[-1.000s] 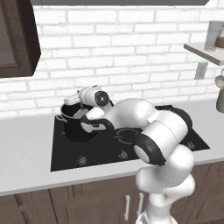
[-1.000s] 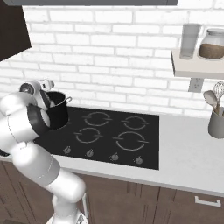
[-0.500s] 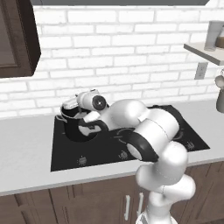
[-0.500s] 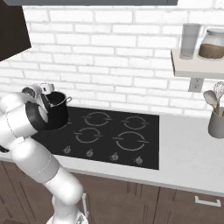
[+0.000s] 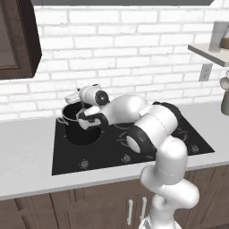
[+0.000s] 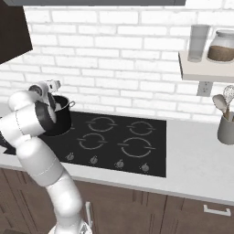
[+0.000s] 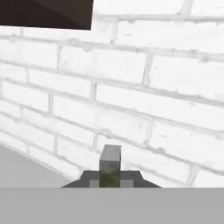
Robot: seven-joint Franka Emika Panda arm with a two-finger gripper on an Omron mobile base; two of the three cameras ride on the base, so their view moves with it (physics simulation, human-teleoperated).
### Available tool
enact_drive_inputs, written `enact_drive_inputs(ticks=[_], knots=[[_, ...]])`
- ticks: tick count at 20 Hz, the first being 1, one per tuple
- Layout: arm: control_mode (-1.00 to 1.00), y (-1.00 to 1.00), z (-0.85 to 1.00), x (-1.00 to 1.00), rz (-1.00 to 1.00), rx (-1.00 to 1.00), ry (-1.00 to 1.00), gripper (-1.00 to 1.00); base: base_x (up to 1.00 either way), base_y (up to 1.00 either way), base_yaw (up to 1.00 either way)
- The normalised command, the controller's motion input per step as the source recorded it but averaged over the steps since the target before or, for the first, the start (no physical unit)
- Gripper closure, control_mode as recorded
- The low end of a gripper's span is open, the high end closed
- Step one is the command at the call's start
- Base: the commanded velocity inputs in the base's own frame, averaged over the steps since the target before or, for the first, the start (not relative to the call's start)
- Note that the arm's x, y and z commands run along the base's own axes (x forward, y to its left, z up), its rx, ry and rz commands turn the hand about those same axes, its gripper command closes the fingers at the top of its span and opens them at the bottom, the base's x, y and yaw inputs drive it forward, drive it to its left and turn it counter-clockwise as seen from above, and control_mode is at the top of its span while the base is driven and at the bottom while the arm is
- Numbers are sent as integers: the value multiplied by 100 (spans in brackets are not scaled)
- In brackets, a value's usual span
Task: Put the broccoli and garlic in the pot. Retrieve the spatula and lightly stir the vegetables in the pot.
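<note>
Left base view: one black, deep cylindrical pot [image 5: 79, 127] sits on the back-left burner of a glossy black cooktop [image 5: 134, 147] set in a grey table [image 5: 27, 152].

Right base view: four ringed burners; one pot [image 6: 61, 119].

Hand view: fingers [image 7: 110, 168] closed around a utensil handle, facing white brick wall [image 7: 144, 87].

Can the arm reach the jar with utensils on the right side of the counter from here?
Probably not easily. The gripper is closed on the spatula's handle over the pot at the cooktop's far left, while the utensil jar stands well beyond the cooktop's right edge; the base may need to drive.
</note>
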Motion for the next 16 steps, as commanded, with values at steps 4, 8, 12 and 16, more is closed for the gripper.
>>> enact_drive_inputs(ticks=[4, 8, 12, 16], knots=[[-100, 0, 8, 0, 0, 0, -6, 100, 0, 0, 0], [-100, 5, -28, 0, 0, 0, 0, 100, 0, 0, 0], [-100, 5, -37, 0, 0, 1, 2, 100, 0, 0, 0], [-100, 19, -23, 0, 0, 12, 11, 100, 0, 0, 0]])
